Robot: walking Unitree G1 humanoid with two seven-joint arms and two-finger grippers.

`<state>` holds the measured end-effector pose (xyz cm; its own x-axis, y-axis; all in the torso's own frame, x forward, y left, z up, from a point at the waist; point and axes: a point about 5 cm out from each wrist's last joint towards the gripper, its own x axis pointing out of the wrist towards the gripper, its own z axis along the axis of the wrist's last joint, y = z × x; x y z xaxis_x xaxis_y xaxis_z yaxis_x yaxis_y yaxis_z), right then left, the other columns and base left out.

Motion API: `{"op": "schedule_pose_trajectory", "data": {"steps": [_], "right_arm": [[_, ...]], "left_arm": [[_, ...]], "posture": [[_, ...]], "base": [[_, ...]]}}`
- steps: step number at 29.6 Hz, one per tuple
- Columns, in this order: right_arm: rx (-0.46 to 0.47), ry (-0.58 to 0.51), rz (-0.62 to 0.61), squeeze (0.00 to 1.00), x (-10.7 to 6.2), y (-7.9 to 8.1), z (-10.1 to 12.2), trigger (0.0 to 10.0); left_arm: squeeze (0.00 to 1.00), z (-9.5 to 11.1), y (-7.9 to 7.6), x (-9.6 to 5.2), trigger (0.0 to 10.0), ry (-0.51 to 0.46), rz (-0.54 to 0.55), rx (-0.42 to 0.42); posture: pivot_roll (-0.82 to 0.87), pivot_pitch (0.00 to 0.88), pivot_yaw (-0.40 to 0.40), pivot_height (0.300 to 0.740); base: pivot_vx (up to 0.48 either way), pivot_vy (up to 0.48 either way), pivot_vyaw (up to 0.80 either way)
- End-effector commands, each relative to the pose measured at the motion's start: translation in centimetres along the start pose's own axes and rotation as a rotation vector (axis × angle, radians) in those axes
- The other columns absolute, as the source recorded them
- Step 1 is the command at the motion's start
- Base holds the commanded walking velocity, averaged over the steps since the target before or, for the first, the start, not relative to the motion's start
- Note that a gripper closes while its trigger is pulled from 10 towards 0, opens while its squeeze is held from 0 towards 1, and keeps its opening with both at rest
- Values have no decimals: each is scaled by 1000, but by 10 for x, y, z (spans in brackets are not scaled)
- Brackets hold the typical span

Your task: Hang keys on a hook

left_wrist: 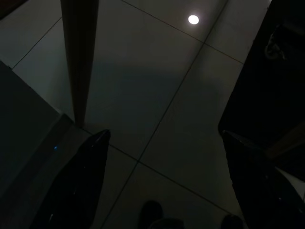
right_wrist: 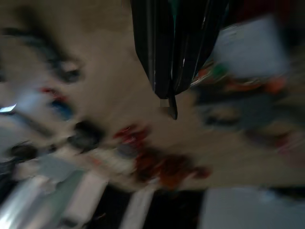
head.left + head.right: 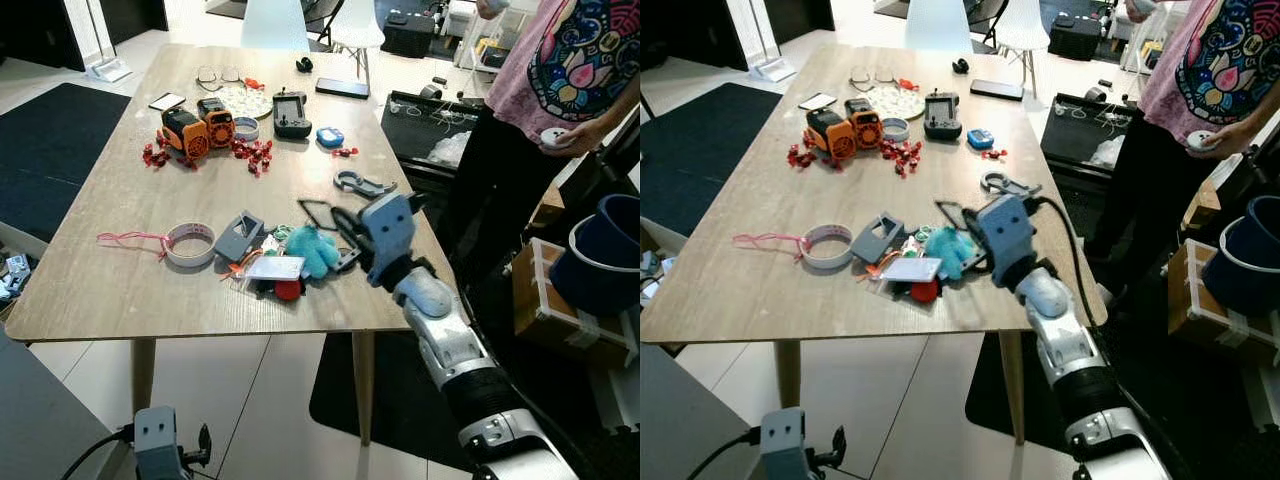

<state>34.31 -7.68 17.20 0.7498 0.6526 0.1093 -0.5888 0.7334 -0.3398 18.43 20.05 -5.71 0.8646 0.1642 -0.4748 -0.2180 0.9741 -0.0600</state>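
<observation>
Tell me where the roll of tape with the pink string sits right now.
In the left eye view the roll of tape lies on the wooden table near its front edge, on the robot's left, just left of the small grey block.

Head pair above, wrist cameras near

Both eyes look down at the table (image 3: 120,290), sharing it; left wrist faces dark floor (image 1: 157,86); right wrist, blurred, skims the tabletop toward twelve o'clock.
</observation>
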Motion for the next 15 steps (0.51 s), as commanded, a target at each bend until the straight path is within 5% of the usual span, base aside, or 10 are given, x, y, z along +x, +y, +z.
{"op": "schedule_pose_trajectory", "data": {"steps": [1,15], "right_arm": [[23,76,79,0,-2,13,-13,0],[130,192,364,0,-18,55,-26,0]], "left_arm": [[0,-8,-2,-4,10000,32,-1,-8],[0,-10,-2,-5,10000,35,4,-13]], "posture": [[45,80,-80,740],[45,84,-85,740]], "base": [[0,0,0],[0,0,0]]}}
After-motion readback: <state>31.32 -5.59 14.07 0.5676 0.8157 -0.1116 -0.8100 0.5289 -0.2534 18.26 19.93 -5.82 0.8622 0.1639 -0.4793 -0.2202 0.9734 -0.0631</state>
